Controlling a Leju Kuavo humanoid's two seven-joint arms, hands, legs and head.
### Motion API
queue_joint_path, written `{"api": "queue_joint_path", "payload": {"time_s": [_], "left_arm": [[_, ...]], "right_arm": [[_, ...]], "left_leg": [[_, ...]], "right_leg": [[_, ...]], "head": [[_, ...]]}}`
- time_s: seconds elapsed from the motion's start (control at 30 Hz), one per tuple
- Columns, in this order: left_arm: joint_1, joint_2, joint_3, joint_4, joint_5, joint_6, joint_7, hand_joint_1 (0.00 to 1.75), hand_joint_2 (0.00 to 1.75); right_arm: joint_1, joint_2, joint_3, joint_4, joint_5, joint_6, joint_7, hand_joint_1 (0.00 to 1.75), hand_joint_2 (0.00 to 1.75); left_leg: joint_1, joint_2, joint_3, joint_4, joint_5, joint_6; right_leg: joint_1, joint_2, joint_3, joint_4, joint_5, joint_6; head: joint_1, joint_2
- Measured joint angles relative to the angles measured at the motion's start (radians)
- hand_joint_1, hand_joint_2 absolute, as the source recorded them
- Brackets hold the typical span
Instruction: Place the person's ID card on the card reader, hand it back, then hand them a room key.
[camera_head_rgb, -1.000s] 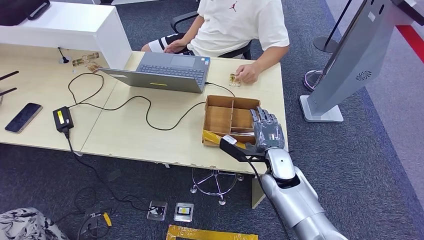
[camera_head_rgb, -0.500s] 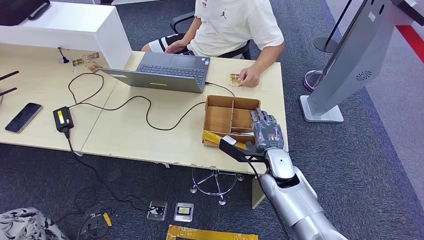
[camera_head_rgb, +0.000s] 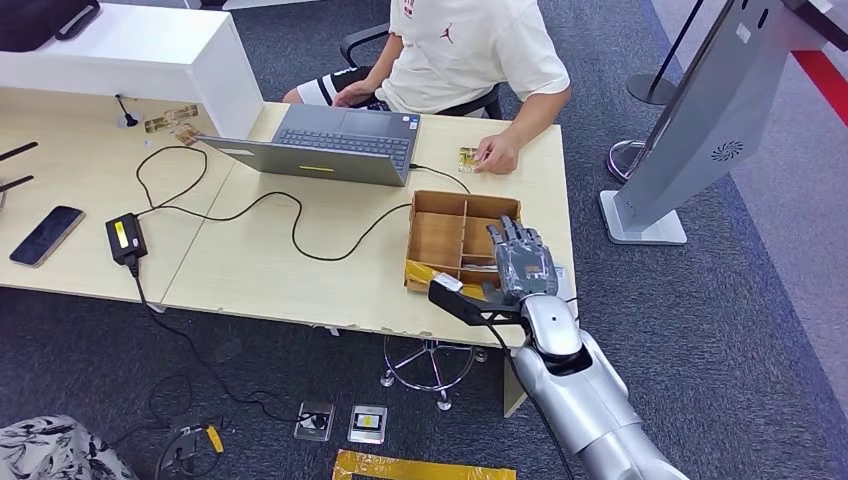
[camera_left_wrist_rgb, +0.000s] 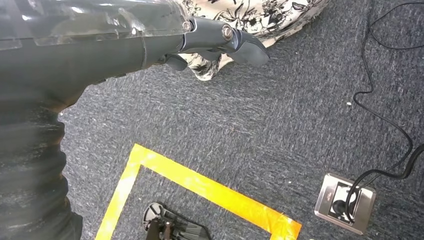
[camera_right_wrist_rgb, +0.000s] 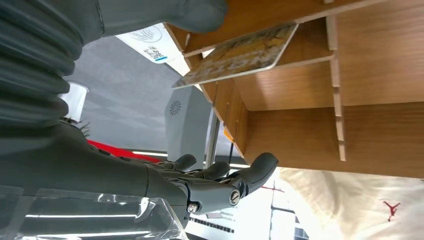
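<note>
At lower centre-right of the head view, over the near right corner of the worktop: right hand, palm down above the divided wooden box. Fingers close together and slightly curled, nothing in them; thumb close to the box wall, contact impossible to tell.

Inside one compartment, seen from the right wrist: patterned card, leaning tilted against a divider, one long edge raised. Probably a room key. Thin, stiff, light and smooth, so likely to slide under a flat press; best pinched by the raised edge between thumb and one finger, lifted clear of the divider rather than dragged.

At upper centre of the head view, at the far edge of the worktop: ID card, lying flat, just under the person's hand, well apart from the robot's hand. Same handling expected; flat on the surface, hard to get under unless offered.

Left hand hanging above grey carpet, fingers loosely extended, holding nothing.
</note>
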Motion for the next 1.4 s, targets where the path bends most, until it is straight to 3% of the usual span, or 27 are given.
{"api": "queue_joint_path", "payload": {"time_s": [0.23,0.4,0.53,0.93,1.1,1.4], "left_arm": [[0.0,0.0,0.0,0.0,0.0,0.0,0.0,0.0,1.75],[0.0,0.0,0.0,0.0,0.0,0.0,0.0,0.0,1.75],[0.0,0.0,0.0,0.0,0.0,0.0,0.0,0.0,1.75],[0.0,0.0,0.0,0.0,0.0,0.0,0.0,0.0,1.75],[0.0,0.0,0.0,0.0,0.0,-0.002,0.0,0.0,1.75],[0.0,0.0,0.0,0.0,0.0,-0.002,0.0,0.0,1.75]], "right_arm": [[0.006,0.001,0.0,-0.055,0.004,0.023,0.0,0.51,1.75],[0.01,0.001,0.0,-0.078,0.004,0.029,0.0,0.95,1.75],[0.011,0.001,0.0,-0.089,0.004,0.032,0.0,1.04,1.75],[0.015,0.0,0.0,-0.105,0.004,0.055,0.003,0.99,1.75],[0.019,0.0,0.0,-0.105,0.004,0.061,0.004,0.79,1.75],[0.023,0.0,0.0,-0.105,0.001,0.081,0.011,0.87,1.75]], "left_leg": [[0.0,0.0,0.0,0.0,0.0,0.0],[0.0,0.0,0.0,0.0,0.0,0.0],[0.0,0.0,0.0,0.0,0.0,0.0],[0.0,0.0,0.0,0.0,0.0,0.0],[0.0,0.0,0.0,0.0,0.0,0.0],[0.0,0.0,0.0,0.0,0.0,0.0]], "right_leg": [[0.0,0.0,0.0,0.0,0.0,0.0],[0.0,0.0,0.0,0.0,0.0,0.0],[0.0,0.0,0.0,0.0,0.0,0.0],[0.0,0.0,0.0,0.0,0.0,0.0],[0.0,0.0,0.0,0.0,0.0,0.0],[0.0,0.0,0.0,0.0,0.0,0.0]], "head": [[0.0,0.0],[0.0,0.0],[0.0,0.0],[0.0,0.0],[0.0,0.0],[0.0,0.0]]}}
